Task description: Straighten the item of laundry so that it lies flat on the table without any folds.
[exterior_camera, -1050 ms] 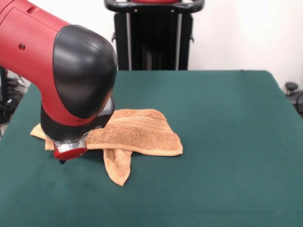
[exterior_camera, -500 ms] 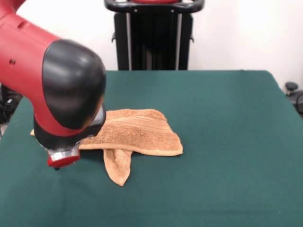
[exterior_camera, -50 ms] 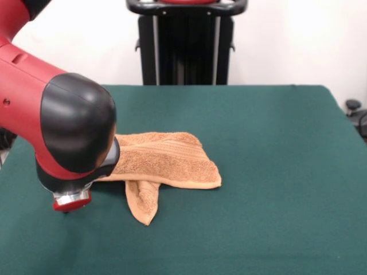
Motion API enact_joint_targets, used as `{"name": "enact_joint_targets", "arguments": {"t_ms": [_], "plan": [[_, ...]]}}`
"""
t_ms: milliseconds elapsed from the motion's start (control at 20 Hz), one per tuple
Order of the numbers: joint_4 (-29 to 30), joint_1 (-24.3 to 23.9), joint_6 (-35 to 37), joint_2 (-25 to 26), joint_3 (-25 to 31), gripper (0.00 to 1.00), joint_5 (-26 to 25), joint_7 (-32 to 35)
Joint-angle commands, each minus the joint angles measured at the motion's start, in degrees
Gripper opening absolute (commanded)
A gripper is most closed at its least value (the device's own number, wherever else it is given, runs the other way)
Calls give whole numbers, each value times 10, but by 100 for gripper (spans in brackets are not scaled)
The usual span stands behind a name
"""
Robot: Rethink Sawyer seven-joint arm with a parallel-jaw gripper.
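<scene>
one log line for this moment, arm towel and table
arm: low at the towel's end, gripper hidden | orange-tan terry towel: crumpled, folded flap toward camera | green felt table: towel on it | task: not flat

A robotics lab: a red and black robot arm at the frame's left, a green cloth-covered table, bare white wall, black pedestal at top centre.
</scene>
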Motion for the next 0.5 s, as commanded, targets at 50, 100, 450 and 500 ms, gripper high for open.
{"name": "enact_joint_targets", "arguments": {"t_ms": [50,100,450,500], "plan": [[16,-6,28,30,76,100,-18,-166],[20,-5,24,27,77,100,-19,-168],[50,-4,22,12,92,100,-12,-164],[53,-2,24,13,88,100,-14,-147]]}}
